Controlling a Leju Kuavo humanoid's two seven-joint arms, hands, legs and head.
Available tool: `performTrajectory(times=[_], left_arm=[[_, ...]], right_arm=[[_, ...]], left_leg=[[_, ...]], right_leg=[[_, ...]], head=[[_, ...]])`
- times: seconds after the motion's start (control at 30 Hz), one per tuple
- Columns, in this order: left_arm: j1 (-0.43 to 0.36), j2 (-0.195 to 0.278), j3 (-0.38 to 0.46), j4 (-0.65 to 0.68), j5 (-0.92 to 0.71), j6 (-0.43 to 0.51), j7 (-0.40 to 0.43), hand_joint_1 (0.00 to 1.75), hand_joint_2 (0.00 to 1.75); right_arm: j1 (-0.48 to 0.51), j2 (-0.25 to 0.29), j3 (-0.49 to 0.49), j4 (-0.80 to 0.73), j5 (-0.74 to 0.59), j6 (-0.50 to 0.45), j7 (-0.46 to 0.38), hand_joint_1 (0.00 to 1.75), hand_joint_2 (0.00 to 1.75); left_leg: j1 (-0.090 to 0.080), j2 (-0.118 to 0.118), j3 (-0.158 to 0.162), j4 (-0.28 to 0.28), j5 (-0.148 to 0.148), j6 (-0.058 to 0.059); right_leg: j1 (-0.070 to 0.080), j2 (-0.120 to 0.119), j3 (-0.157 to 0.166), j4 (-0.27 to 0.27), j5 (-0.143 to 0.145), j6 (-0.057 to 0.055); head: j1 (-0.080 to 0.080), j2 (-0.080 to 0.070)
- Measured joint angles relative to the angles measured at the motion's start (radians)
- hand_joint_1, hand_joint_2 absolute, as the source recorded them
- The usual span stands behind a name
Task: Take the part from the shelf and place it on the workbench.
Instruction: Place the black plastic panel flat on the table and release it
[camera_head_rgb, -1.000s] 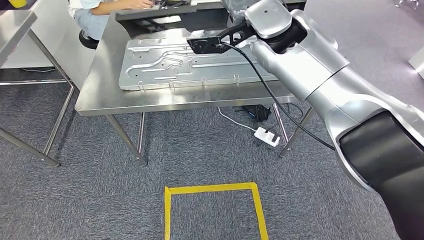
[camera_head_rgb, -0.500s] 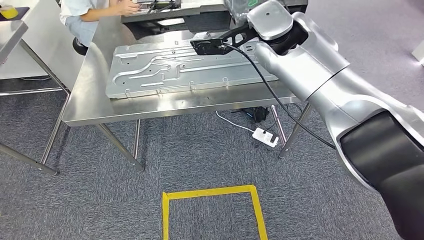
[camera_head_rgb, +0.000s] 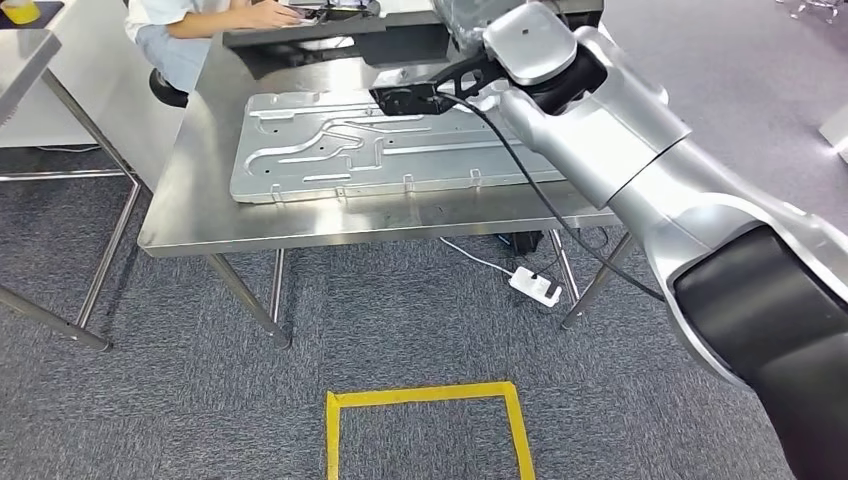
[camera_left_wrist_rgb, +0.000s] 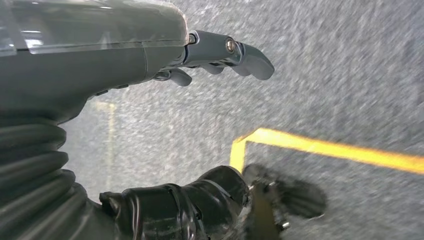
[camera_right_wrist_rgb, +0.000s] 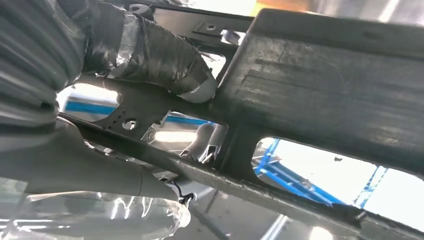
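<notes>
Fingers (camera_right_wrist_rgb: 195, 80) of the right hand (camera_right_wrist_rgb: 150, 55) are clamped on the dark part (camera_right_wrist_rgb: 320, 95), carried at twelve o'clock above the desk (camera_head_rgb: 300, 225), so pickup is judged done, placement pending, while the left hand (camera_left_wrist_rgb: 220, 55) hangs empty.

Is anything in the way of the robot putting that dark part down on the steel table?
The right hand grips the dark part. On the workbench below the raised right arm lies a large stamped metal plate, covering much of the top. Only bare margins remain visible.
</notes>
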Motion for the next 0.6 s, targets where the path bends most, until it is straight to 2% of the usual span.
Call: performTrajectory(times=[0.03,0.07,0.1,0.13,0.17,0.2,0.27,0.33,0.37,0.43,0.47,0.5,0.53,0.57,0.6], left_arm=[[-0.001,0.0,0.0,0.0,0.0,-0.002,0.0,0.0,1.75],[-0.001,0.0,0.0,0.0,0.0,-0.003,0.0,0.0,1.75],[-0.001,0.0,0.0,0.0,0.0,-0.004,0.0,0.0,1.75],[0.0,0.0,0.0,0.0,0.0,-0.005,0.0,0.0,1.75],[0.002,0.0,0.0,0.0,0.0,-0.006,0.0,0.0,1.75],[0.002,0.0,0.0,0.0,0.0,-0.006,0.0,0.0,1.75],[0.003,-0.001,0.0,0.0,0.0,-0.006,0.0,0.0,1.75],[0.003,0.0,0.0,0.0,0.0,-0.006,0.0,0.0,1.75],[0.003,-0.001,0.0,0.0,0.0,-0.006,0.0,0.0,1.75],[0.003,-0.002,0.0,0.0,0.0,-0.006,0.0,0.0,1.75],[0.002,-0.002,0.0,0.0,0.0,-0.006,0.0,0.0,1.75],[0.002,-0.002,0.0,0.0,0.0,-0.006,0.0,0.0,1.75],[0.003,-0.002,0.0,0.0,0.0,-0.006,0.0,0.0,1.75],[0.004,-0.002,0.0,0.0,0.0,-0.006,0.0,0.0,1.75],[0.005,-0.002,0.0,0.0,0.0,-0.006,0.0,0.0,1.75]], right_arm=[[0.007,0.001,0.001,0.002,0.0,-0.001,-0.003,1.75,1.75],[0.011,0.001,0.002,0.003,0.0,-0.001,-0.005,1.75,1.75],[0.014,0.002,0.002,0.005,0.001,-0.001,-0.006,1.75,1.75],[0.013,0.002,0.002,0.005,0.001,-0.002,-0.007,1.75,1.75],[0.012,0.004,0.002,0.005,0.001,-0.003,-0.007,1.75,1.75],[0.012,0.006,0.002,0.006,0.001,-0.004,-0.007,1.75,1.75],[0.014,0.01,0.002,0.007,0.001,-0.005,-0.008,1.75,1.75],[0.015,0.012,0.002,0.009,0.002,-0.005,-0.008,1.75,1.75],[0.014,0.014,0.002,0.009,0.002,-0.006,-0.007,1.75,1.75],[0.013,0.018,0.002,0.01,0.003,-0.006,-0.007,1.75,1.75],[0.015,0.019,0.002,0.01,0.003,-0.006,-0.007,1.75,1.75],[0.018,0.019,0.002,0.011,0.004,-0.006,-0.007,1.75,1.75],[0.023,0.019,0.002,0.012,0.003,-0.005,-0.007,1.75,1.75],[0.028,0.02,0.002,0.013,0.003,-0.005,-0.007,1.75,1.75],[0.03,0.02,0.002,0.014,0.003,-0.005,-0.007,1.75,1.75]], left_leg=[[0.0,-0.002,0.004,0.003,-0.006,0.001],[0.0,-0.005,0.008,0.008,-0.013,0.0],[0.0,-0.008,0.012,0.016,-0.022,-0.003],[-0.002,-0.009,0.013,0.024,-0.031,-0.007],[-0.003,-0.01,0.012,0.032,-0.039,-0.012],[-0.004,-0.011,0.01,0.038,-0.045,-0.017],[-0.004,-0.012,0.009,0.039,-0.049,-0.026],[-0.002,-0.01,0.006,0.044,-0.058,-0.036],[-0.001,-0.007,-0.003,0.067,-0.071,-0.042],[0.002,-0.003,-0.049,0.163,-0.115,-0.055],[0.004,-0.003,-0.085,0.23,-0.139,-0.059],[0.006,-0.002,-0.118,0.284,-0.15,-0.062],[0.007,-0.002,-0.139,0.308,-0.142,-0.063],[0.008,-0.002,-0.144,0.297,-0.114,-0.064],[0.008,-0.002,-0.126,0.241,-0.069,-0.064]], right_leg=[[-0.001,0.0,-0.012,0.0,0.019,0.0],[-0.002,-0.001,-0.005,-0.035,0.054,-0.001],[-0.003,-0.001,0.015,-0.099,0.099,-0.004],[-0.001,-0.002,0.041,-0.159,0.128,-0.008],[0.0,-0.001,0.061,-0.207,0.146,-0.011],[0.003,-0.001,0.074,-0.236,0.152,-0.014],[0.007,0.001,0.079,-0.246,0.145,-0.019],[0.003,0.002,0.085,-0.254,0.144,-0.027],[-0.001,0.002,0.09,-0.259,0.144,-0.031],[-0.006,0.002,0.1,-0.264,0.141,-0.036],[-0.007,0.003,0.104,-0.265,0.137,-0.038],[-0.007,0.003,0.11,-0.265,0.133,-0.039],[-0.007,0.003,0.117,-0.265,0.128,-0.038],[-0.007,0.003,0.126,-0.265,0.122,-0.038],[-0.008,0.003,0.135,-0.265,0.115,-0.036]], head=[[0.0,0.0],[0.001,0.0],[0.001,0.0],[0.0,0.0],[-0.001,0.0],[-0.002,0.0],[-0.002,0.0],[-0.002,0.0],[-0.004,0.0],[-0.007,0.0],[-0.008,0.0],[-0.008,0.0],[-0.008,0.0],[-0.008,0.0],[-0.008,0.0]])
